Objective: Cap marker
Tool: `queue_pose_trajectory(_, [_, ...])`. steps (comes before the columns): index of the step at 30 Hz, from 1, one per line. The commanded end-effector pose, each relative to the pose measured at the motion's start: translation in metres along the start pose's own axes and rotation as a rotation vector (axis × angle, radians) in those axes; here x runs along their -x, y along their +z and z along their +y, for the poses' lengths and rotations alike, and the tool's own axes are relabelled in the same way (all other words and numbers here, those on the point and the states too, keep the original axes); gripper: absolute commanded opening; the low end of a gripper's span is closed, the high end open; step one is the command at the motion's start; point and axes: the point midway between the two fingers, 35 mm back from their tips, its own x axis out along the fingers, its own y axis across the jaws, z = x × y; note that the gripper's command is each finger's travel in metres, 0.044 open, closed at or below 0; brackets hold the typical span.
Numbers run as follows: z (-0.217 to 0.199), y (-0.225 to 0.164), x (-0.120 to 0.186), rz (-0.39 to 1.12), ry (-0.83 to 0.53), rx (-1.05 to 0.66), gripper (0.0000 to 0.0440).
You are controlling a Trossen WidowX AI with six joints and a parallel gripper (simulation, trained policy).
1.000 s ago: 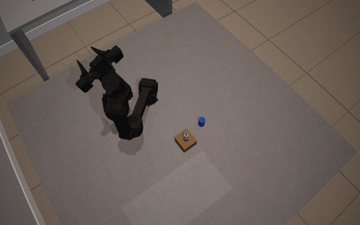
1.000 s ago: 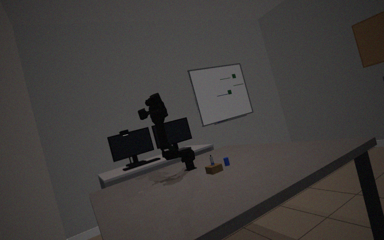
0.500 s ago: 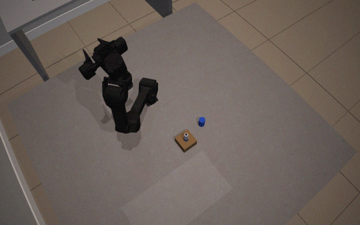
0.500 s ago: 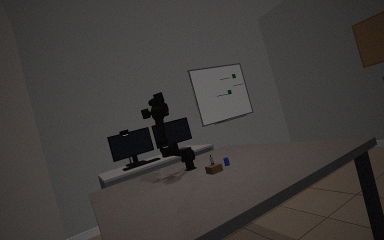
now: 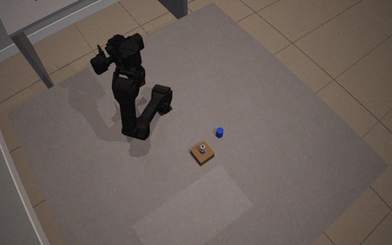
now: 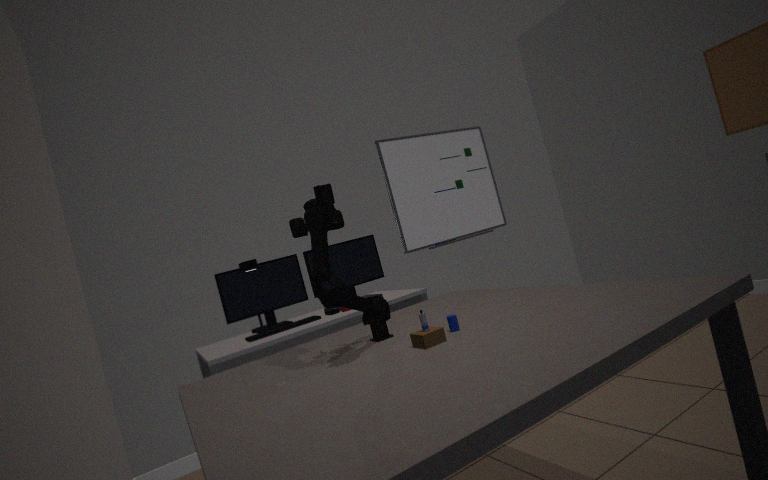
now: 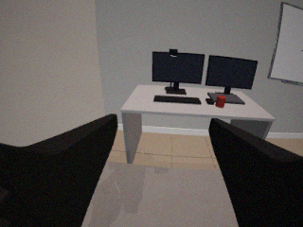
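Grey table (image 5: 260, 138) (image 6: 317, 407) (image 7: 166, 199) — tiled floor (image 5: 300, 25) (image 6: 634, 418) (image 7: 161, 147), whiteboard (image 6: 419, 198) (image 7: 290, 52) on wall, white desk (image 5: 43, 13) (image 6: 223, 352) (image 7: 142, 105) — two monitors

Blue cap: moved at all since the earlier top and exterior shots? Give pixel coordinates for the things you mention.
No; the blue cap (image 5: 219, 132) (image 6: 453, 323) stands in the same spot beside the wooden holder block (image 5: 197, 155) (image 6: 428, 338).
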Motion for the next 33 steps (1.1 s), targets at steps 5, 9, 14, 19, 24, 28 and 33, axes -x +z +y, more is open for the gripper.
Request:
queue_pose_trajectory(5, [-0.022,-0.009,-0.015,0.066,-0.033,-0.046,0.031])
queue_pose_trajectory(9, [-0.032,-0.013,-0.022,0.096,-0.048,-0.066,0.031])
queue_pose_trajectory(14, [-0.045,-0.018,-0.03,0.132,-0.068,-0.09,0.031])
queue_pose_trajectory(19, [-0.058,-0.023,-0.036,0.168,-0.087,-0.112,0.0311])
queue_pose_trajectory(24, [-0.07,-0.028,-0.043,0.202,-0.106,-0.134,0.0311])
queue_pose_trajectory(28, [-0.08,-0.032,-0.047,0.228,-0.121,-0.151,0.0311])
queue_pose_trajectory(33, [-0.093,-0.038,-0.052,0.261,-0.14,-0.171,0.0311])
